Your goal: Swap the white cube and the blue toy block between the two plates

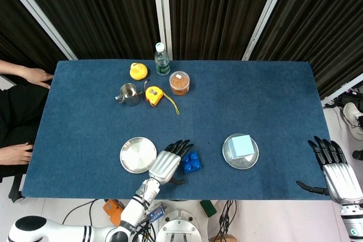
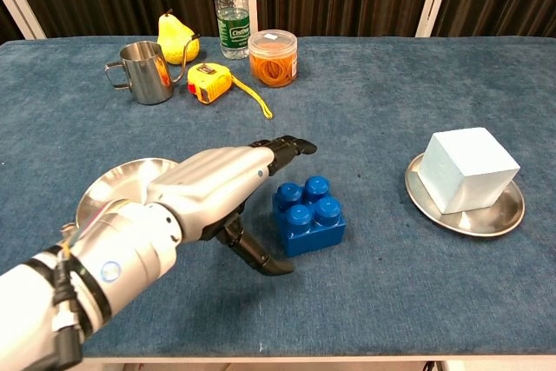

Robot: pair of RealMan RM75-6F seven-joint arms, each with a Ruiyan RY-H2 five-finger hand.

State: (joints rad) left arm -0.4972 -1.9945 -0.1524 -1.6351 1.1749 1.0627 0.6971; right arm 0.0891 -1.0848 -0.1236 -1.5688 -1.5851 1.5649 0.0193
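Observation:
The blue toy block (image 1: 191, 162) (image 2: 309, 215) sits on the cloth between the two plates. My left hand (image 1: 168, 162) (image 2: 228, 195) hovers just left of it, open, fingers stretched over its far side and thumb low beside its near side, not gripping it. The white cube (image 1: 243, 146) (image 2: 468, 168) rests on the right plate (image 1: 230, 157) (image 2: 419, 188). The left plate (image 1: 138, 155) (image 2: 117, 182) holds nothing and is partly hidden by my arm in the chest view. My right hand (image 1: 333, 170) is open off the table's right edge.
At the back left stand a metal cup (image 2: 146, 71), a yellow pear (image 2: 175, 38), a yellow tape measure (image 2: 210, 82), a water bottle (image 2: 232, 6) and a jar of orange bands (image 2: 273, 57). A person's hands (image 1: 34, 75) rest at the left edge.

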